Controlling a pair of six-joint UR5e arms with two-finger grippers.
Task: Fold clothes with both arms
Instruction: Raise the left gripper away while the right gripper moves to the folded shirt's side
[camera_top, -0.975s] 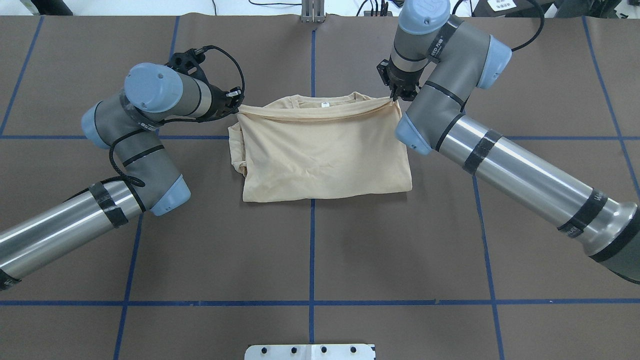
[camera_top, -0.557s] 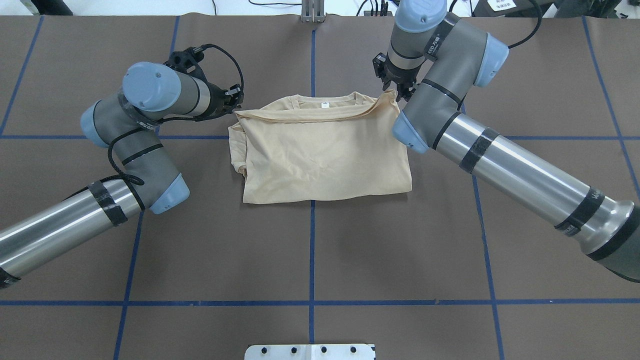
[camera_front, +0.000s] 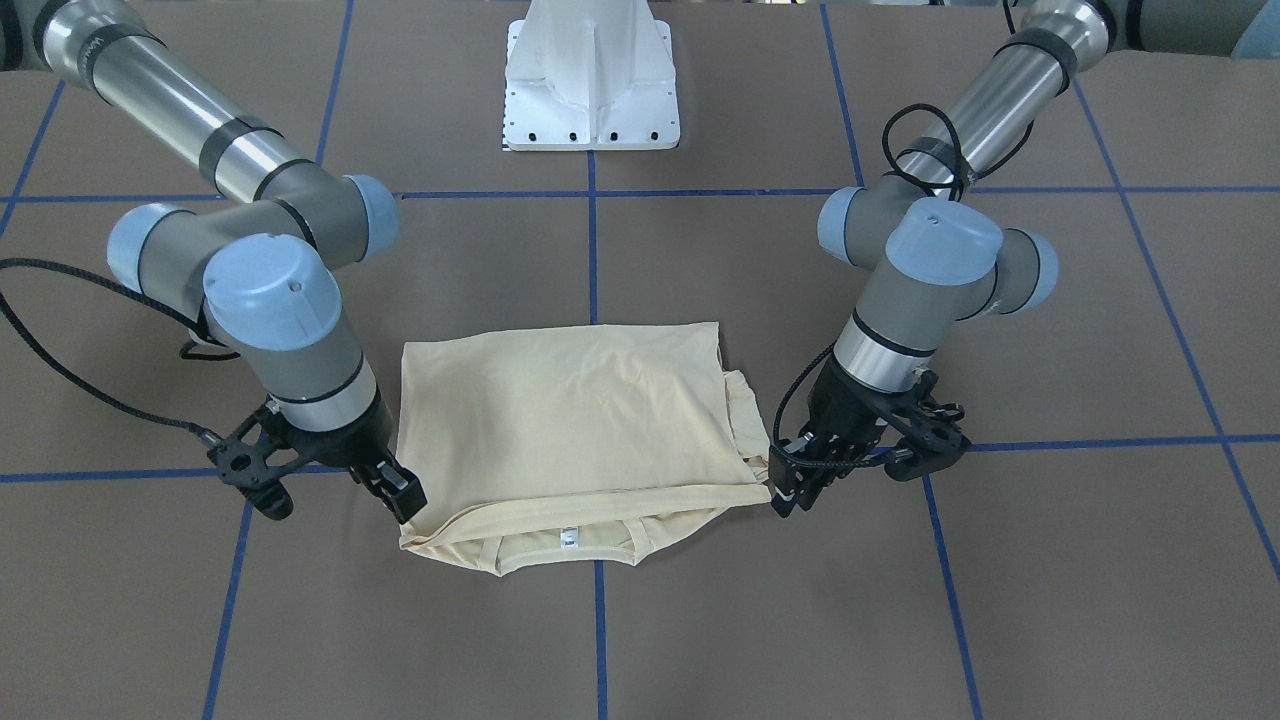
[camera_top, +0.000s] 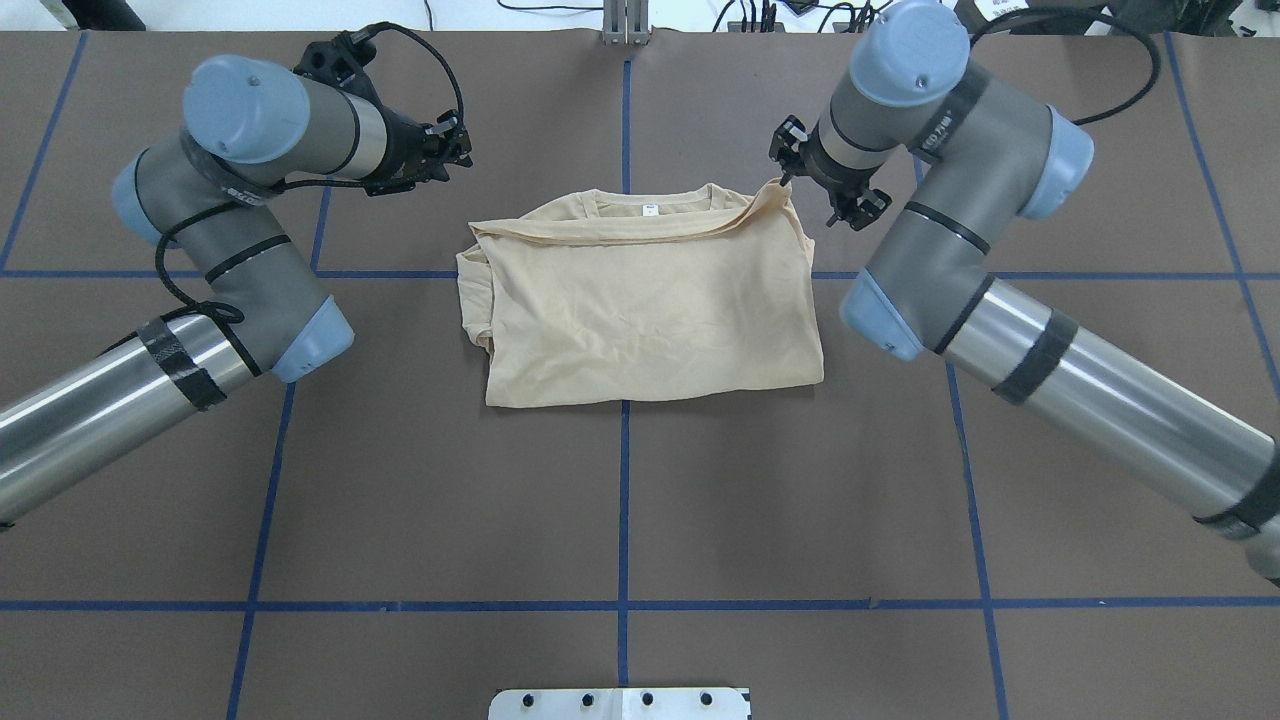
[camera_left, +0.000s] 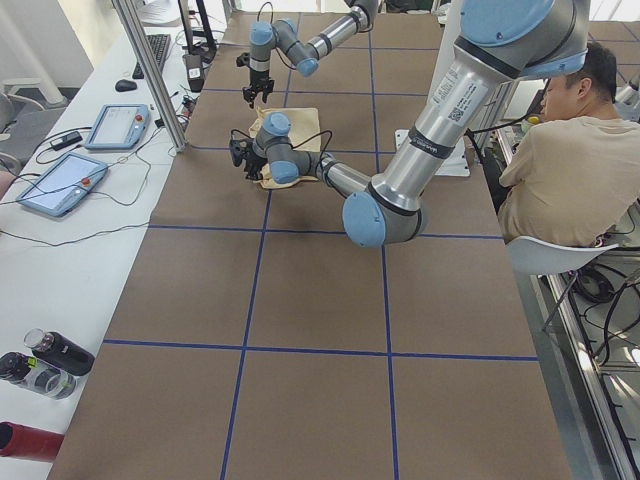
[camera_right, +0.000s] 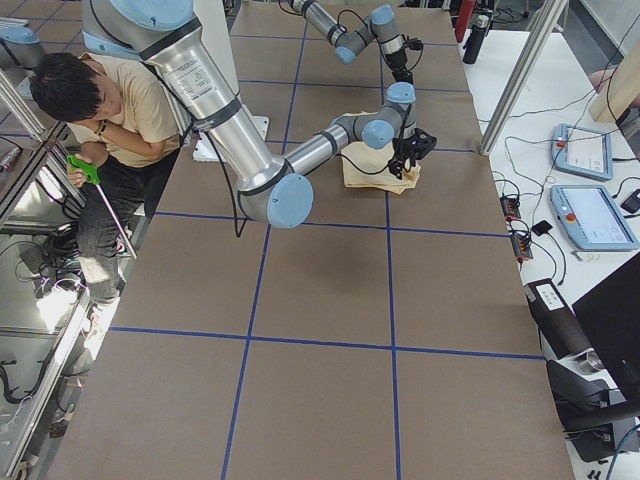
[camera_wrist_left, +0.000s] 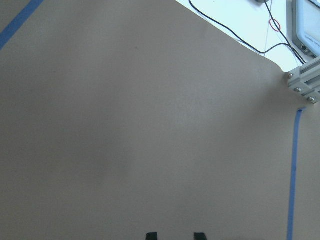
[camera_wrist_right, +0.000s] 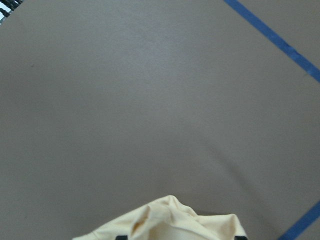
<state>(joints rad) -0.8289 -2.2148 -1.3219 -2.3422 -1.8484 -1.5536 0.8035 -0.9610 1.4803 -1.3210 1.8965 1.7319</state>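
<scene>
The left gripper (camera_top: 458, 150), fingers apart and empty, has drawn back left and far of the folded T-shirt (camera_top: 645, 300), which lies unmoved far of centre on the table (camera_top: 620, 500), collar at its far edge. The right gripper (camera_top: 786, 180) has turned, fingers spread above the shirt's far-right corner; bare table surrounds the shirt.

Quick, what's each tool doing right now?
Left tool: open, empty.
Right tool: open, empty.
</scene>
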